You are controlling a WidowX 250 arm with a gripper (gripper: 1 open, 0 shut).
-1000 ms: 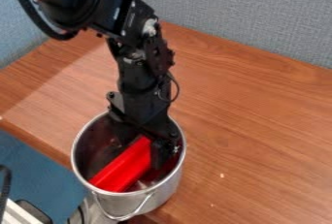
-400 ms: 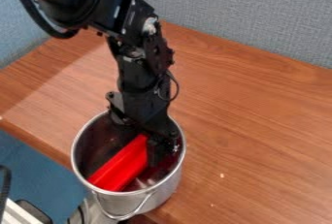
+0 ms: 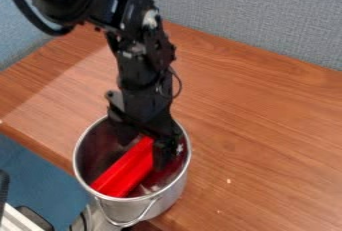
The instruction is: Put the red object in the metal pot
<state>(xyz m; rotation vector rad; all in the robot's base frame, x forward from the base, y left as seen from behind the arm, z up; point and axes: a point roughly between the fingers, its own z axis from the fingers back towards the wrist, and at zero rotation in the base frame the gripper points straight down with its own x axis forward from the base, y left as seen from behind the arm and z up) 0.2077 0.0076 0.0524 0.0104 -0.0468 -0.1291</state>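
Note:
The metal pot (image 3: 96,198) is round and shiny and stands at the near edge of the wooden table. Inside it the red object (image 3: 123,171), a bright red bar, lies slanted against the bottom and wall. My gripper (image 3: 144,143) hangs on the black arm, pointing straight down into the pot, at the bar's upper end. Its jaws stand open, and the bar's upper end is between them. The fingertips dip into the pot's mouth.
The wooden table (image 3: 254,105) stretches to the right and behind the pot. A blue wall rises behind it. A dark blue thing (image 3: 27,175) lies off the table's edge at lower left.
The gripper has lifted slightly off the red bar, which stays lying in the pot. The jaws remain open.

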